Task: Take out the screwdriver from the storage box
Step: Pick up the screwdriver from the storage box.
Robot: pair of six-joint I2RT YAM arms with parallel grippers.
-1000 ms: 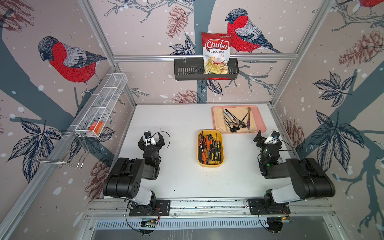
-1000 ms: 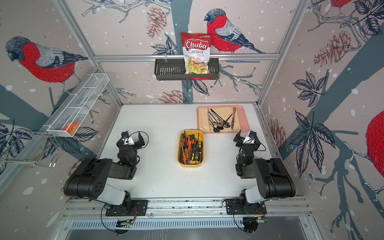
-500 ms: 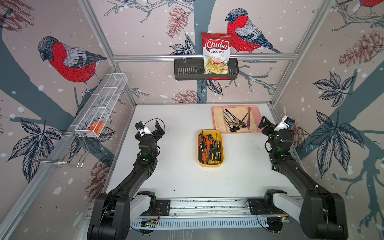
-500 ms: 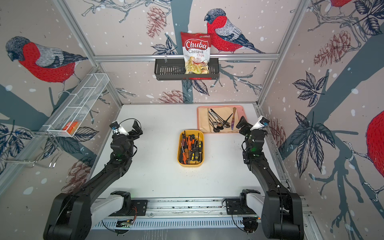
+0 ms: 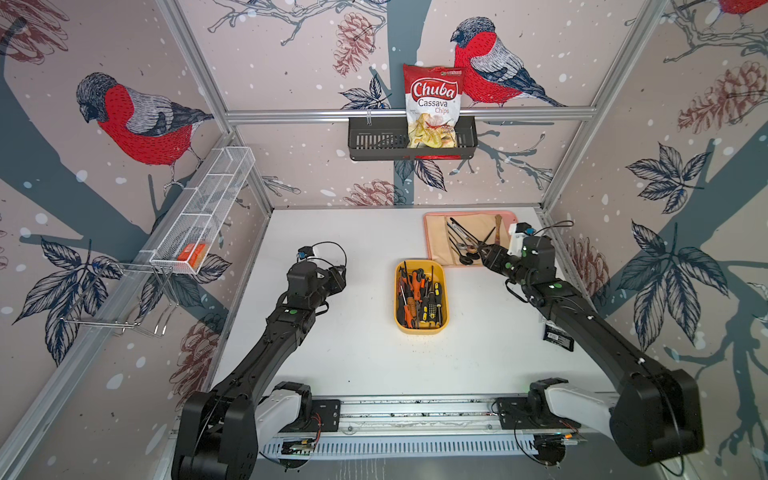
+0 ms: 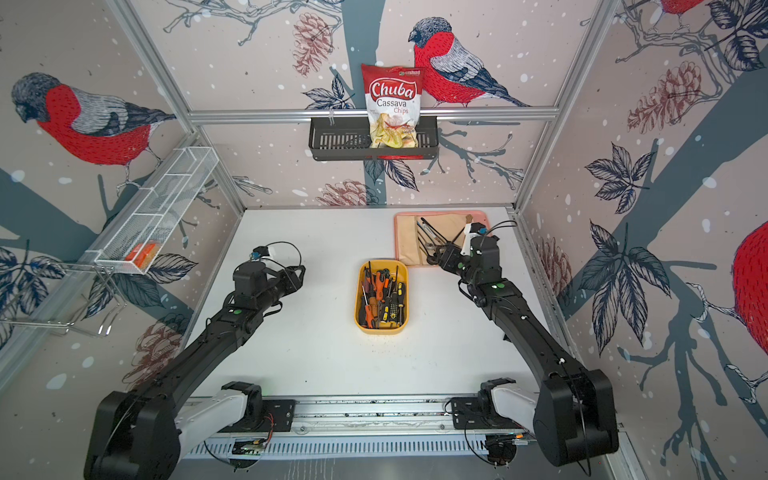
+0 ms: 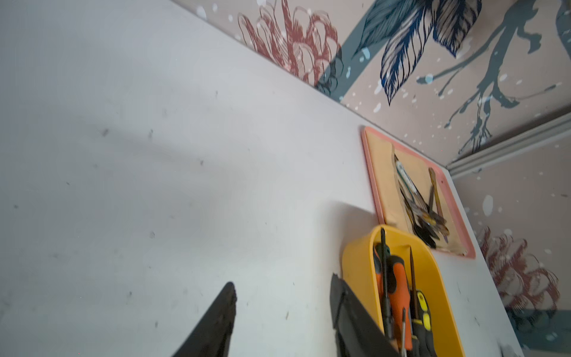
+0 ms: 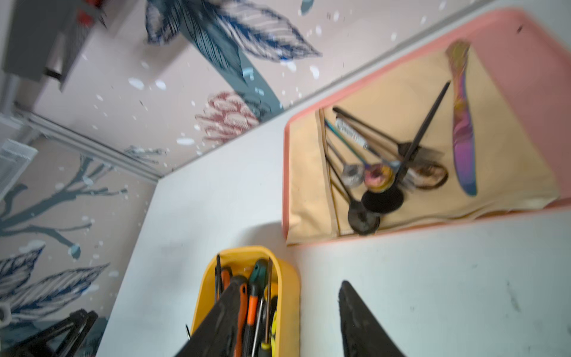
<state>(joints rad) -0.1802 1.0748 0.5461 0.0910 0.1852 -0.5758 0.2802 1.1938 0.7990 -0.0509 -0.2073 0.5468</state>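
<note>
Storage box (image 5: 420, 330) with screwdrivers (image 5: 419, 296) between left gripper (image 5: 340, 277) and right gripper (image 5: 486, 259) (both agape, empty), apart from each.

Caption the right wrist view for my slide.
Right pincer open, facing the storage box of screwdrivers; pink cutlery tray nearby.

The left arm (image 5: 286, 332) and the right arm (image 5: 582, 316) are matte black, built of boxy links joined by rounded housings. Each carries a small green dot (image 5: 293, 311) on a link near the wrist. At the foot, each has a glossy white base segment (image 5: 278, 409) bolted to a black plate (image 5: 328, 415) on a silver rail (image 5: 415, 413). Thin black cables (image 5: 332, 244) loop over both wrists. The right wrist bears a white camera bracket (image 5: 516, 239). The left tool (image 7: 282, 281) and the right tool (image 8: 290, 281) have black, tapering, blade-like fingers (image 7: 216, 324).
</note>
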